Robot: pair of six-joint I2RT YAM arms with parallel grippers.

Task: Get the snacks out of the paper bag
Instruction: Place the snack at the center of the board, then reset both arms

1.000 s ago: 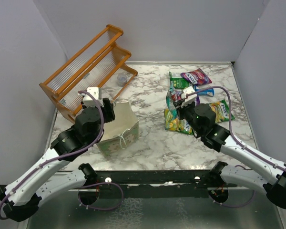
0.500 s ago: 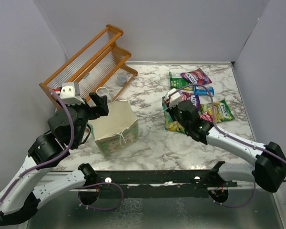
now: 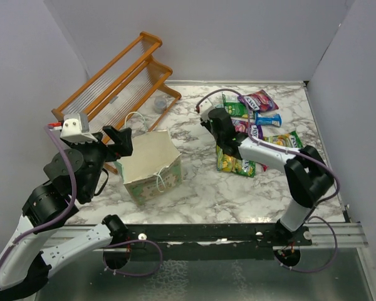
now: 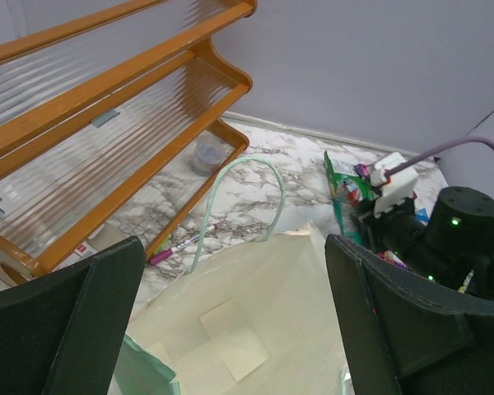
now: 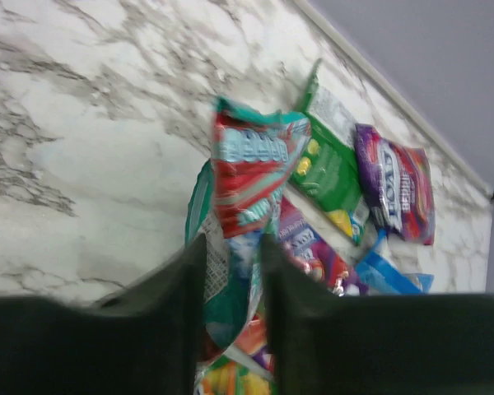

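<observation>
The pale-green paper bag (image 3: 151, 166) stands upright at centre left, mouth open. In the left wrist view its cream inside (image 4: 255, 329) shows no packet. My left gripper (image 3: 122, 141) hovers open over the bag's left rim, its jaws wide (image 4: 230, 329). The snacks lie in a pile at right: a purple packet (image 3: 258, 100), a blue one (image 3: 267, 119), a green one (image 3: 235, 108) and yellow-green ones (image 3: 287, 143). My right gripper (image 3: 214, 120) is at the pile's left edge, its jaws (image 5: 230, 247) nearly closed on a red-and-teal packet (image 5: 251, 177).
An orange wooden rack (image 3: 113, 94) leans at the back left. A small clear cup (image 3: 160, 105) and a pink pen (image 4: 185, 244) lie by its foot. The bag's string handle (image 4: 278, 193) arches up behind the bag. Walls close the table on three sides.
My left arm has drawn back to the left and risen off the bag. My right gripper has swung from the middle of the pile to its back left edge.
</observation>
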